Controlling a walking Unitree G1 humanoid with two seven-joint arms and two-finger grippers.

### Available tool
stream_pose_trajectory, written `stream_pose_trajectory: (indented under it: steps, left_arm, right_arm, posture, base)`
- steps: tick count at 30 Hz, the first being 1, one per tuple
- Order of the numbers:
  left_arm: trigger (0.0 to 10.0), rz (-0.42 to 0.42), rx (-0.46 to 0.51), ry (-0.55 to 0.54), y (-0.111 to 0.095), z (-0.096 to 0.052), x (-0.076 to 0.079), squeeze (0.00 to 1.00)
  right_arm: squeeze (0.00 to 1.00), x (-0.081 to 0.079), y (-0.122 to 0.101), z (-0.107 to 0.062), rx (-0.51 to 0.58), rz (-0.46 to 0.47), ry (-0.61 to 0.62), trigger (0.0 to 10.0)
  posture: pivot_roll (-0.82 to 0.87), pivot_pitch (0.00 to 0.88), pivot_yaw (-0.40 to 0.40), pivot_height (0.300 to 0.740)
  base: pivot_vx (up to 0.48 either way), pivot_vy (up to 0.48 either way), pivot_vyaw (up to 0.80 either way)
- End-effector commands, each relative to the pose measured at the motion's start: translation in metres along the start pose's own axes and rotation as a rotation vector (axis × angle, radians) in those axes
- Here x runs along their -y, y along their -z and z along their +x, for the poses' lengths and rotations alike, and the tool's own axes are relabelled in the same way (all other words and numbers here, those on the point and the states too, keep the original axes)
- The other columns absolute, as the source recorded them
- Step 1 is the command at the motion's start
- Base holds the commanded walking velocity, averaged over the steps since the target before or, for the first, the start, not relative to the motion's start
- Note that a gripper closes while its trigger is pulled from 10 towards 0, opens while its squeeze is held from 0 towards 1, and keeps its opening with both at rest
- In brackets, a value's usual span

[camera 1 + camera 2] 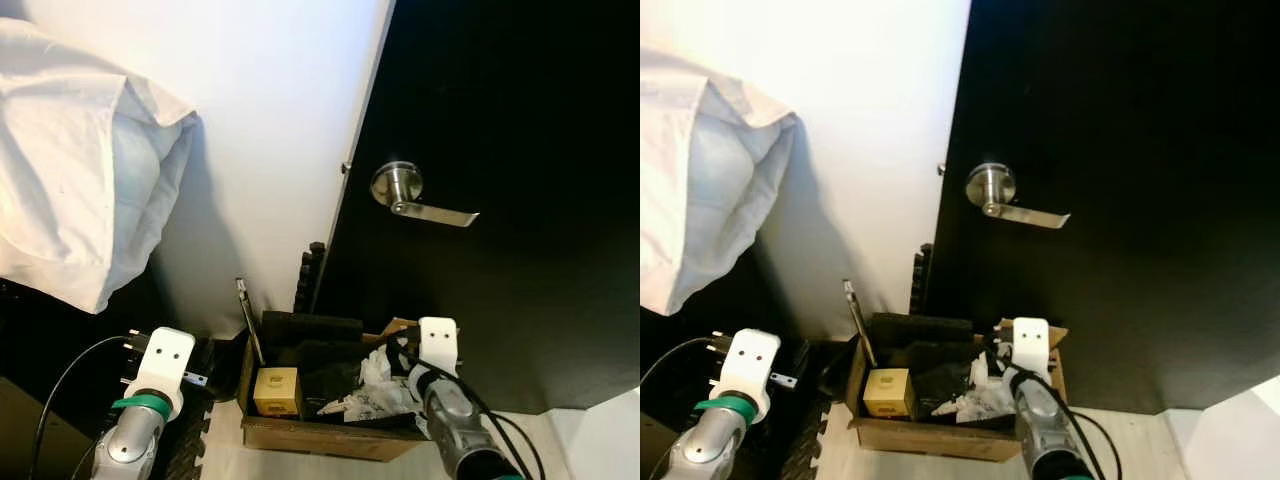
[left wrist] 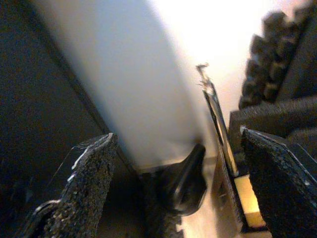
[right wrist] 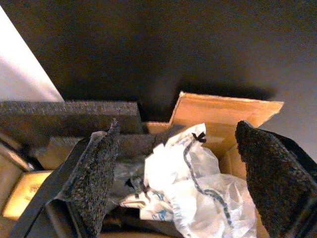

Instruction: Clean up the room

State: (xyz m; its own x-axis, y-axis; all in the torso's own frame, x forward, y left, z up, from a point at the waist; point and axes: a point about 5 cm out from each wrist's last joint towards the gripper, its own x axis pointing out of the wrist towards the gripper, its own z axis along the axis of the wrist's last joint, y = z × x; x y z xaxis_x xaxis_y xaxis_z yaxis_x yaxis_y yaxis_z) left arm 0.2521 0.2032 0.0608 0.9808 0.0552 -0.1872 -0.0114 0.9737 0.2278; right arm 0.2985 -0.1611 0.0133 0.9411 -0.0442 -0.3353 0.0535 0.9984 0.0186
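While the cardboard box (image 1: 300, 432) sits low in the frame's centre against the black door (image 1: 520, 150), the right gripper (image 3: 176, 173) hangs directly over its crumpled plastic wrap (image 3: 190, 191), fingers spread wide and empty. The left gripper (image 2: 176, 183), also open, points beside the box, at the white wall (image 2: 163, 74).

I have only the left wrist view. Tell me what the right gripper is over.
Observer: The right gripper hangs open over crumpled white plastic in a cardboard box.
Operator: Report what stands behind that box.
Observer: A black door with a silver lever handle.
Operator: Name what else the box holds.
Observer: A small yellow box and dark foam pieces.
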Motion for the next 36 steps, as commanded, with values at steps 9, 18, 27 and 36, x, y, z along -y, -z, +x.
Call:
stream_pose_trajectory:
  steps: [9,18,27,36]
  left_arm:
    - [10.0,-0.101,0.073,-0.017,-0.012,0.006,0.000,0.00]
    - [10.0,-0.093,0.106,0.001,-0.019,0.008,0.006,0.00]
    - [10.0,-0.101,0.107,0.005,-0.018,0.007,0.006,0.00]
    - [10.0,-0.094,0.100,0.014,-0.016,0.005,0.007,0.00]
  right_arm:
    - [0.00,-0.003,0.006,-0.007,0.002,0.006,-0.009,10.0]
    - [0.00,-0.004,0.000,-0.005,0.020,-0.012,-0.007,10.0]
    - [0.00,-0.006,0.000,-0.007,0.016,-0.017,-0.011,10.0]
    - [0.00,-0.007,0.002,-0.008,0.009,-0.024,-0.010,10.0]
  posture:
    - [0.06,0.000,-0.024,0.740]
    - [0.07,0.000,-0.037,0.740]
    - [0.07,0.000,-0.038,0.740]
    - [0.08,0.000,-0.040,0.740]
  base:
    - [0.000,0.000,0.00]
    - [0.000,0.000,0.00]
    - [-0.055,0.000,0.00]
    - [-0.324,0.000,0.00]
